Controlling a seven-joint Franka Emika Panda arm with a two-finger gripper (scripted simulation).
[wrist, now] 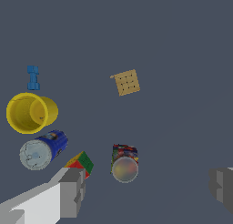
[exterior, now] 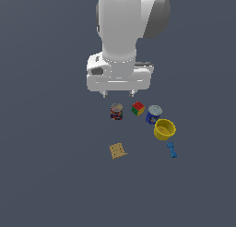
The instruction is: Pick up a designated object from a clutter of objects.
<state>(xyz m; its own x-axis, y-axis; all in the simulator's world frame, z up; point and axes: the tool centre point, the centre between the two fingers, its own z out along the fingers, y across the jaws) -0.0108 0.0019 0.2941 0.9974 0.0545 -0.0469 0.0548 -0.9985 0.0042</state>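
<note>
Wrist view: blue can lies beside (outside) the wide-open end effector.

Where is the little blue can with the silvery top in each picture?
Exterior view: the blue can stands between the multicoloured cube and the yellow bowl.
Wrist view: the blue can appears just below the yellow bowl, beside the cube.
Shared landmark: the yellow bowl.

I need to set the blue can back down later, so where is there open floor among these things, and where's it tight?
Bare floor lies between the cracker square and the blue dumbbell piece. Crowded: the blue can against the yellow bowl, with the cube close by.
</note>
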